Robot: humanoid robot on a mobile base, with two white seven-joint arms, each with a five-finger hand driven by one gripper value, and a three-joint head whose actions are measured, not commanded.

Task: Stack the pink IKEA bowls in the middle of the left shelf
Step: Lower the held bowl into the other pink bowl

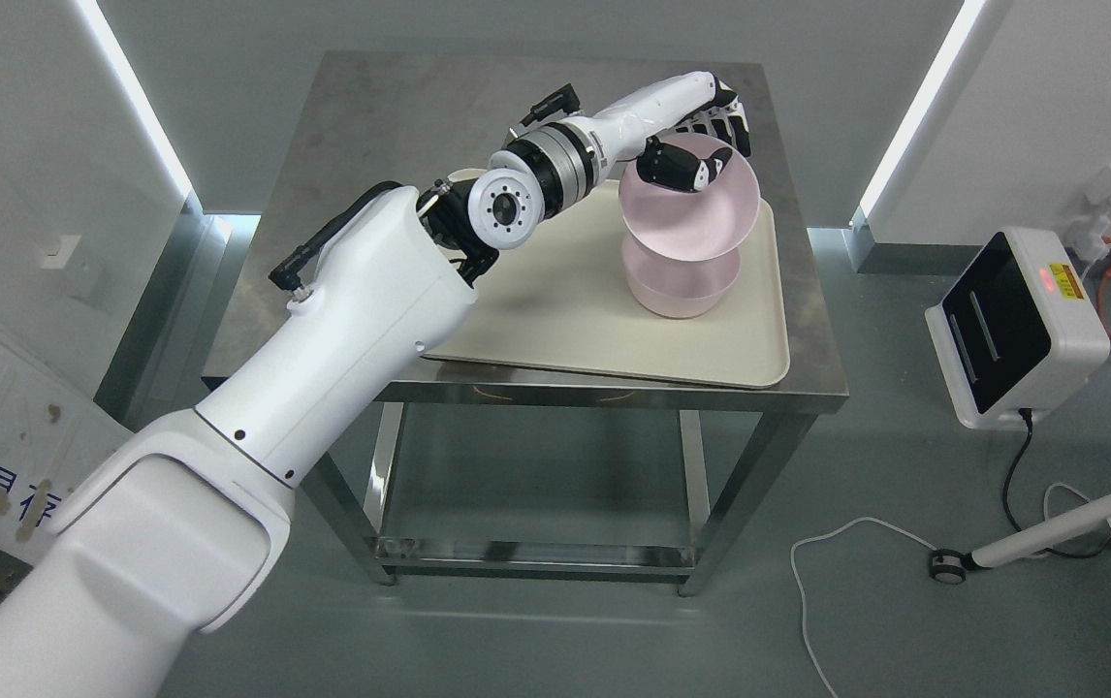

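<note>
My left arm reaches from the lower left across a steel table. My left hand (706, 136) grips the far rim of a pink bowl (686, 218), thumb inside and fingers behind it. The bowl is tilted toward me and lifted just above a second pink bowl (677, 289), which stands on a beige tray (555, 310). The two bowls look to be touching or nearly so. My right arm is not in view.
The tray lies on the steel table (362, 107), which has a lower shelf frame. A white device with a black screen (1016, 325) stands on the floor at right, with cables (827, 553) and a white pole nearby. Wall panels stand at left.
</note>
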